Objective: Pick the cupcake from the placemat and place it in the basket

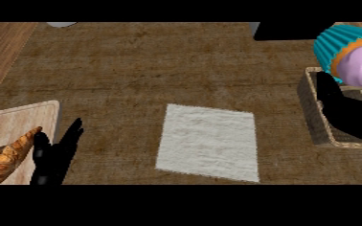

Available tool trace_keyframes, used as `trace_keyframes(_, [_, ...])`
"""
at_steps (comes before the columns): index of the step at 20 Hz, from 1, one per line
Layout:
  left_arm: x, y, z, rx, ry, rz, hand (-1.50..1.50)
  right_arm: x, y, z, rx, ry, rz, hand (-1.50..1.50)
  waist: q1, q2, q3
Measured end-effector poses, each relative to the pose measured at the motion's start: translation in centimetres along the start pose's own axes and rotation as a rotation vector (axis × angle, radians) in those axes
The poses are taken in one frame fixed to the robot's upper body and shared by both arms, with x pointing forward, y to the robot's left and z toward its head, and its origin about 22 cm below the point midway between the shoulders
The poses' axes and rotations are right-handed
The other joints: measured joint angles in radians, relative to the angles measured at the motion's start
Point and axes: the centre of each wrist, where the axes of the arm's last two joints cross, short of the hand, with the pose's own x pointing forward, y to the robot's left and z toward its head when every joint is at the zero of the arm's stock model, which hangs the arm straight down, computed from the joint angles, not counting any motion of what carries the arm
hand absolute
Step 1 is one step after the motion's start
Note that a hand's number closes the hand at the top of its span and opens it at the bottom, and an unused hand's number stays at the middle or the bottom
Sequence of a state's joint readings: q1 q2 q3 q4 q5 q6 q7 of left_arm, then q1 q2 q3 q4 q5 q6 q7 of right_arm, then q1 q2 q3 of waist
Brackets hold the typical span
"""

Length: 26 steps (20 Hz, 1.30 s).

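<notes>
The cupcake (341, 48), with a teal wrapper and purple frosting, is up at the right edge, above the far end of the wicker basket (311, 117). My right hand (341, 109) shows as a black shape just beneath it, over the basket's inside, curled on the cupcake's lower part; much of the hand is cut off by the edge. The white placemat (209, 141) lies bare in the middle of the counter. My left hand (53, 154) rests open at the lower left, fingers pointing up.
A wooden cutting board (32, 117) at the left edge carries a croissant (16, 154) right beside my left hand. A dark block (283, 31) sits at the back right. A pale object (61, 24) peeks in at the back left.
</notes>
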State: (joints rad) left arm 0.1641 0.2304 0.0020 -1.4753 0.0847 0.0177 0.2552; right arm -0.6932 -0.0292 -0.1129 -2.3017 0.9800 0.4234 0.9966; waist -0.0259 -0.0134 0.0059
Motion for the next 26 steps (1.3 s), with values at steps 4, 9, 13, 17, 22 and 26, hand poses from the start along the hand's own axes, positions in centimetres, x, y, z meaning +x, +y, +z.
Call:
trace_keyframes(4, [0.1,-0.1,0.1,0.002,-0.003,-0.001,0.00,-1.2,-2.4,-3.2,0.041,-0.004,-0.024,1.50,0.003,0.001,0.000])
trace_keyframes(9, [0.3,-0.6,-0.2,0.000,-0.004,-0.001,0.00,-3.2,-4.8,-7.4,0.091,0.034,-0.036,1.50,0.012,0.005,0.000])
trace_keyframes(13, [0.4,-0.8,-0.4,-0.008,-0.009,-0.005,0.00,-5.3,-6.2,-9.9,0.112,0.103,-0.094,1.50,0.019,0.006,0.001])
trace_keyframes(17, [0.2,-0.6,-0.5,-0.019,-0.016,-0.007,0.00,-8.2,-7.0,-11.0,0.133,0.165,-0.154,1.50,0.022,0.006,0.002])
trace_keyframes(22, [0.0,-0.8,-0.6,-0.022,-0.034,-0.012,0.00,-11.4,-6.5,-11.3,0.140,0.205,-0.185,1.50,0.026,0.007,0.002])
trace_keyframes(26, [0.4,-0.9,-0.7,-0.022,-0.020,-0.011,0.00,-13.6,-7.1,-11.3,0.097,0.250,-0.101,1.50,0.026,0.010,0.002])
